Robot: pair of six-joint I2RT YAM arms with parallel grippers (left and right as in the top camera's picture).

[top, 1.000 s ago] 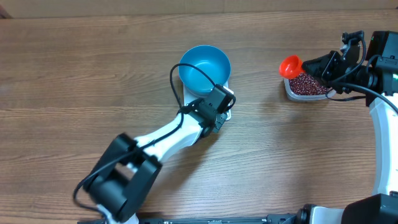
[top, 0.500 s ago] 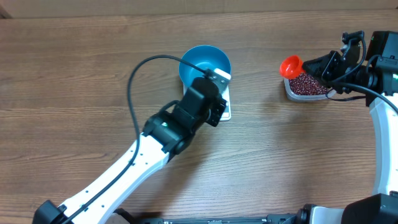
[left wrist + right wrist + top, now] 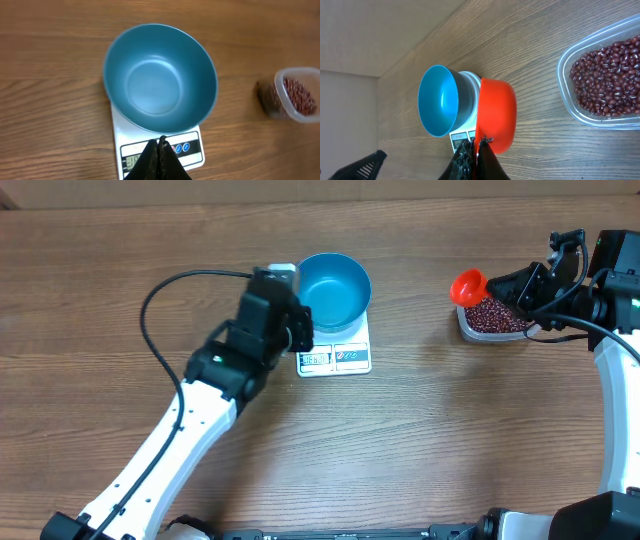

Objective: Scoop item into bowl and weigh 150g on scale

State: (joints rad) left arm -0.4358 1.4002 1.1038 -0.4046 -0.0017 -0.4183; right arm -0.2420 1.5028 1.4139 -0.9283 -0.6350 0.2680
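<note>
- Wooden tabletop (image 3: 120, 270) carries a white scale (image 3: 336, 358), with an empty blue bowl (image 3: 334, 288) on it.
- Beans (image 3: 497, 315) fill a clear tub (image 3: 478, 332) at the right.
- Left jaws: closed, empty, over the scale's display edge.
- Right jaws: gripping a red scoop (image 3: 466, 284) at the tub's left end.

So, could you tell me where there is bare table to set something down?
Bare wood lies between the scale and the tub, and across the far-left corner. It is crowded at the scale, under the bowl and left hand.
</note>
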